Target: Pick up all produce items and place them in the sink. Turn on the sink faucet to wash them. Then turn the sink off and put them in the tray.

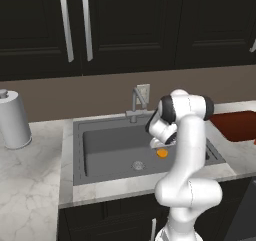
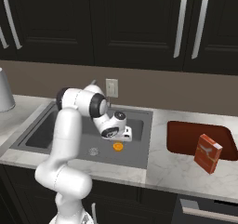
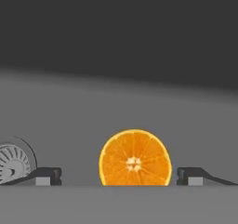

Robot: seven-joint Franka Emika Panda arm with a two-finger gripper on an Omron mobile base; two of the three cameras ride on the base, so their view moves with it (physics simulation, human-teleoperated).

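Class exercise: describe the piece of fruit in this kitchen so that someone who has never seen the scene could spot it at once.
Start at the large dark grey sink set into the marble counter. On its floor, right of the round metal drain and under the robot's open gripper, lies the orange half. It is the only bright orange thing in the basin, with its cut face and segments showing.

Bare sink (image 1: 100, 145) floor around the orange half (image 3: 135, 158), only the drain (image 3: 13, 162) nearby.

A kitchen: dark cabinets (image 1: 125, 25), marble counter (image 1: 30, 180), inset sink (image 1: 80, 150) with faucet (image 1: 136, 102).
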